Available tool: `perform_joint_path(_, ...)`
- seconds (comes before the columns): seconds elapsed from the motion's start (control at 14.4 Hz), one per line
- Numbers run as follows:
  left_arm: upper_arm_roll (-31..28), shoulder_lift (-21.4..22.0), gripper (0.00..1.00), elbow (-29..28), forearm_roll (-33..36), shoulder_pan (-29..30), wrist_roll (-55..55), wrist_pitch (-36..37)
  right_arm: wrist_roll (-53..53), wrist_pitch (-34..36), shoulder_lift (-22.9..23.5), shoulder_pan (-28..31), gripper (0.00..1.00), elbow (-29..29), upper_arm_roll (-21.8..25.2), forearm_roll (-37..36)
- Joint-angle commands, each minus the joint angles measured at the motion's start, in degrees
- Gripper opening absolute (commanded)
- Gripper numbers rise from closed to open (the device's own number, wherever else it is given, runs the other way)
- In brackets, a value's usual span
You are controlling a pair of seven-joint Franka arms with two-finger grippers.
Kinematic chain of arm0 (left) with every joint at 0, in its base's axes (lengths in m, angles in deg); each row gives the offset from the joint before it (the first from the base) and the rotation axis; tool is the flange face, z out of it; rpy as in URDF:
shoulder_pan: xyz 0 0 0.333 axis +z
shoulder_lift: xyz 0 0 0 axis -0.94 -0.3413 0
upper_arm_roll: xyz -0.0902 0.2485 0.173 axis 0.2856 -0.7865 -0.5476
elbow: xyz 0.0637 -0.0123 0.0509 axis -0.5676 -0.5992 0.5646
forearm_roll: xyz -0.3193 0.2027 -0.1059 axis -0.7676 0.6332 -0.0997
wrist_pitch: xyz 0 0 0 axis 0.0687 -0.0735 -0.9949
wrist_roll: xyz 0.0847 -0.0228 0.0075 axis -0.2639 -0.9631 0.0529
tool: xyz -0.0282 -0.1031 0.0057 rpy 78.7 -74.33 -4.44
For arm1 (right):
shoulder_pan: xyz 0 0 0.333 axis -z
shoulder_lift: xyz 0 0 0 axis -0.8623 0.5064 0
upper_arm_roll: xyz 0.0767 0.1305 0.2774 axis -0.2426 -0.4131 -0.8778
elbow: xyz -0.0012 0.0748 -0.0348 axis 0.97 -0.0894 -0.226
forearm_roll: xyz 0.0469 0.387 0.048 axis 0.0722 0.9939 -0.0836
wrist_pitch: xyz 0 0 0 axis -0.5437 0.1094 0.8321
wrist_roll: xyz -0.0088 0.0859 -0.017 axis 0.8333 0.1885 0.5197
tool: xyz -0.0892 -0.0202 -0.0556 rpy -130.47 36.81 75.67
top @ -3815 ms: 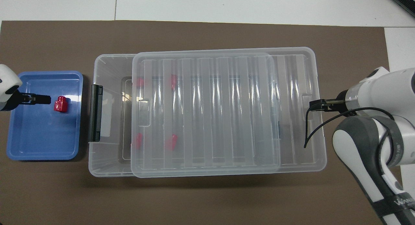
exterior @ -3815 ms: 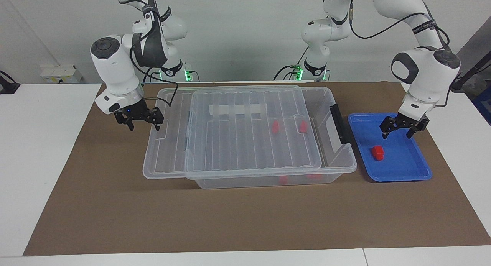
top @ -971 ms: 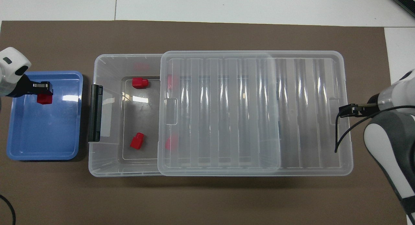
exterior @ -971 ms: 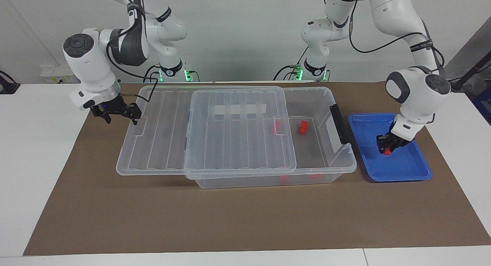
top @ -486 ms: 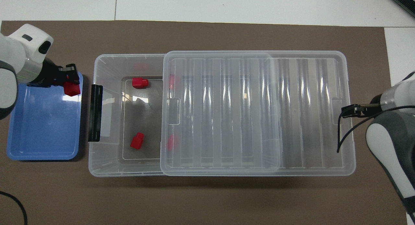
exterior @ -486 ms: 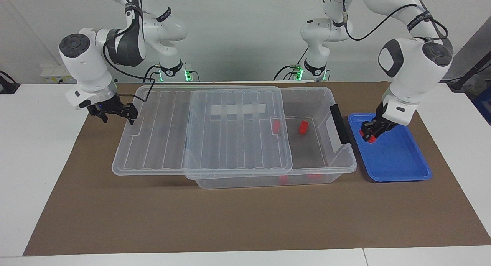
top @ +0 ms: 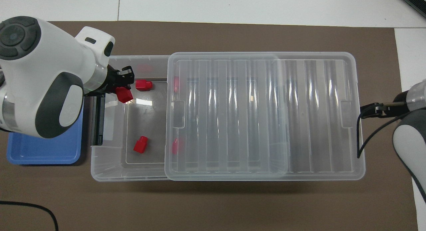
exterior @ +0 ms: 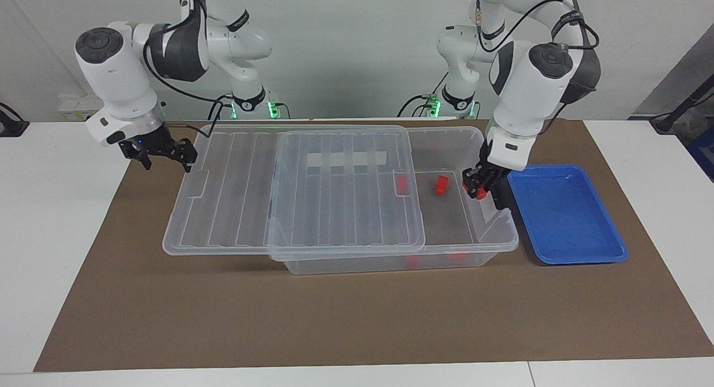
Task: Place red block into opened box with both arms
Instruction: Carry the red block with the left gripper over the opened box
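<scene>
Carried off the blue tray (exterior: 569,219), the red block (exterior: 481,194), pinched in the left hand (exterior: 479,185), hangs over the box (exterior: 491,231) opening; lower past the rim before release. Right hand (exterior: 162,155), spread, moves away from the lid (exterior: 290,192) edge.

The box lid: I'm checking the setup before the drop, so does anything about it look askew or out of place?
The lid is slid partway off the box, overhanging its rim toward the right arm's end, at the right claw. That looks deliberate: it bares the opening under the left claw, which is shut on the red block. Nothing spilled or damaged.
</scene>
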Motion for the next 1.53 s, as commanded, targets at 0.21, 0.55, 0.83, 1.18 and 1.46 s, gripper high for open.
perform_joint_path(0.21, -0.66, 5.16, 0.0, -13.74, -0.67, -0.89, 6.02, -12.27, 1.13, 10.18, -1.7, 0.23, 1.0, 8.75, -0.22, 2.73)
perform_joint_path(0.55, -0.75, 4.28, 0.0, -20.67, -0.67, -4.4, 8.92, -22.62, 0.69, 16.7, 0.41, 1.02, 1.0, 14.11, -0.05, 4.49)
perform_joint_path(0.83, -0.75, 2.35, 0.0, -20.86, -0.58, -4.41, 15.59, -23.26, -1.5, 15.93, 1.83, 0.24, 1.0, 15.01, -0.05, 5.98)
perform_joint_path(1.18, -0.93, 0.24, 0.0, -23.05, -0.58, -4.23, 18.33, -27.21, -1.51, 14.51, 1.3, 0.15, 1.0, 13.86, -0.14, 5.98)
perform_joint_path(1.46, -0.93, -1.35, 0.0, -24.81, -0.32, -4.14, 18.42, -31.33, -1.68, 14.51, 1.21, 0.15, 1.0, 13.69, -0.14, 5.98)
